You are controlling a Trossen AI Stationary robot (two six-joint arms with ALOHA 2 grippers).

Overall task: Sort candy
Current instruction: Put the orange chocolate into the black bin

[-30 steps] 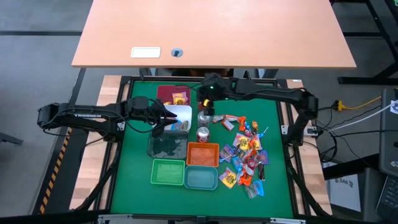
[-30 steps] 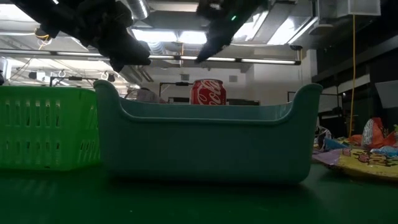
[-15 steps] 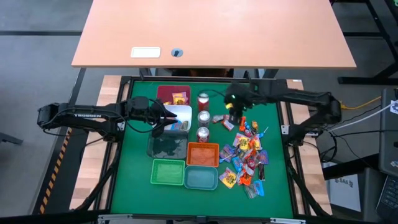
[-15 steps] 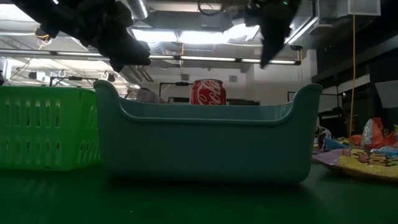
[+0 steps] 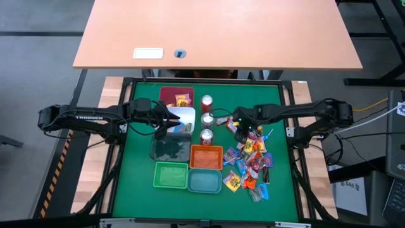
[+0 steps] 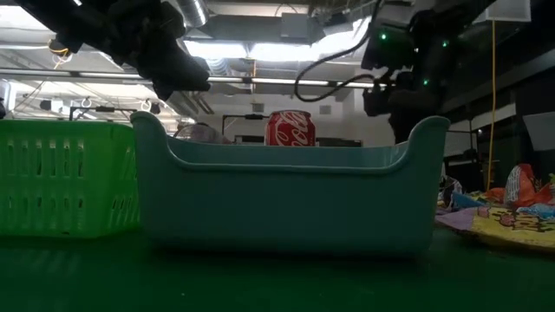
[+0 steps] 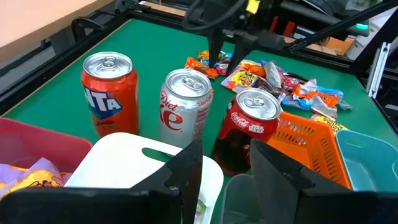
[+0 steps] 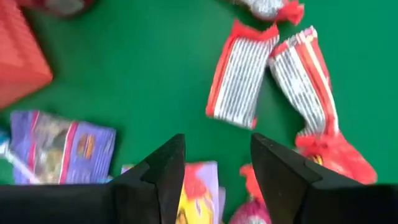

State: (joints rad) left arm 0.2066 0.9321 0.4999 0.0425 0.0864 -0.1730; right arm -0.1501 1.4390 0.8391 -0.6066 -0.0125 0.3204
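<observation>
With our right claw [image 8: 214,165] partly open and empty just above the crinkly red-and-white striped wrapped candy [image 8: 239,71], we judge it light, slippery, best pinched mid-body.

Glossy metal cans [image 7: 185,106], slotted plastic orange bin [image 7: 305,138], crinkly candy [image 8: 242,71] wrappers, seemingly matt green tabletop [image 8: 137,81]

From my left wrist I read three cans standing in a row: the orange can [image 7: 109,92] shows "NTA"; beside it the silver can [image 7: 185,109] says "Diet"; past that, the red can [image 7: 248,127] reads "Coca-Cola". My left arm's casing [image 5: 87,117] carries "TROSSEN". Candy wrapper print is too small to read.
</observation>
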